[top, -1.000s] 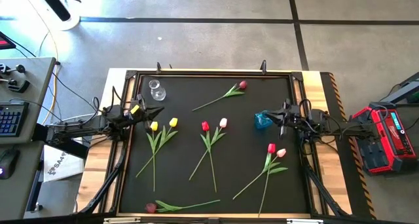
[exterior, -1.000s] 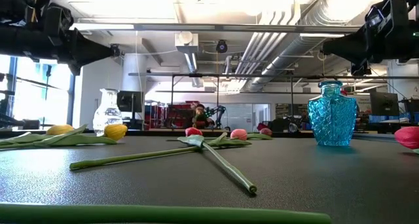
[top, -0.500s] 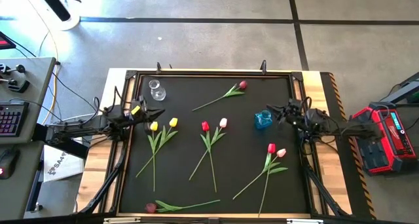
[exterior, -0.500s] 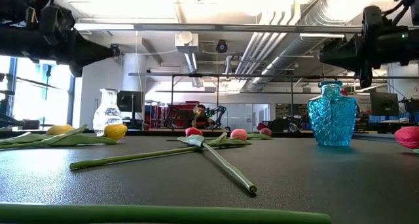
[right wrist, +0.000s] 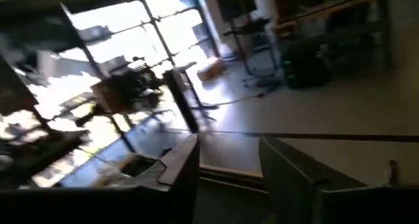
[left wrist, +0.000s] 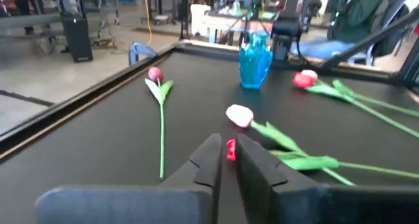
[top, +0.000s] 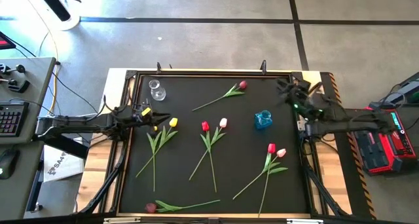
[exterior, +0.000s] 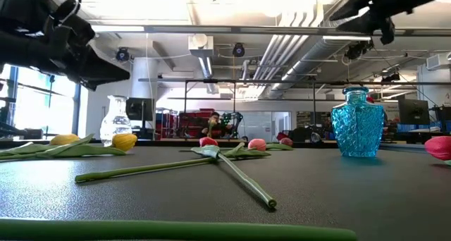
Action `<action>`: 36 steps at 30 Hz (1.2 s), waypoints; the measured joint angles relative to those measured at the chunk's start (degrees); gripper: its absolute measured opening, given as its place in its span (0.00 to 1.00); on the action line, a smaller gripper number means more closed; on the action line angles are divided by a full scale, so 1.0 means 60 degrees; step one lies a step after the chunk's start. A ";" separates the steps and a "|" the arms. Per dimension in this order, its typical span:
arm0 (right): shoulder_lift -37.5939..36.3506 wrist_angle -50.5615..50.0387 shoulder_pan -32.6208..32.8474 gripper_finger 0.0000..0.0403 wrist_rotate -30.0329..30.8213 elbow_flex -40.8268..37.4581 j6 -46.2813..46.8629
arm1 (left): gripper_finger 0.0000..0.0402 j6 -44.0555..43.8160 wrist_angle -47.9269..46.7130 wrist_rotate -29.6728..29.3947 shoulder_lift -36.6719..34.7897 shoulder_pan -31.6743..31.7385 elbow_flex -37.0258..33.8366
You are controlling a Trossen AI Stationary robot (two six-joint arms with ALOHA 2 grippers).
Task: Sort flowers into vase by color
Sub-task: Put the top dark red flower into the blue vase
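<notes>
The tulips (top: pixel 211 140) lie scattered left of and below the blue vase (top: pixel 263 120), light and floppy, best pinched mid-stem; left gripper (top: pixel 157 118) nearly closed, right gripper (top: pixel 285 88) open, both empty.

The right gripper (top: pixel 283 88) has swung away from the blue vase (top: pixel 262 120) toward the far corner of the desk (top: pixel 249 145), and the left gripper (top: pixel 159 118) has slid over the yellow flowers (top: pixel 171 123).

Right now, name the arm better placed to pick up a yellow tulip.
Left. Its gripper hovers beside the yellow tulips, fingers nearly closed; the right gripper is near the mat's far right corner.
</notes>
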 joint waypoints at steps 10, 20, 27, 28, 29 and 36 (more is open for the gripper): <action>0.2880 0.0031 -0.0506 0.41 -0.2161 0.0779 0.0609 | 0.34 -0.0240 0.0031 -0.0447 0.2927 0.0000 0.1780; 0.3516 -0.0656 -0.0508 0.41 -0.2845 0.1750 -0.0298 | 0.41 -0.0110 0.0072 -0.1028 0.6553 0.0287 0.3833; 0.3516 -0.1013 -0.0611 0.41 -0.2874 0.1902 -0.0911 | 0.41 -0.0104 0.0246 -0.0346 0.8785 0.0828 0.5174; 0.3516 -0.1025 -0.0661 0.41 -0.2870 0.1902 -0.0908 | 0.41 -0.0086 0.0241 -0.0327 0.9077 0.0860 0.5356; 0.3515 -0.1069 -0.0709 0.41 -0.2882 0.1902 -0.0891 | 0.41 -0.0021 0.0240 -0.0310 0.9364 0.0892 0.5537; 0.3516 -0.1748 -0.0770 0.41 -0.3391 0.1902 -0.0498 | 0.41 0.0149 0.0214 -0.0305 1.0997 0.1138 0.6773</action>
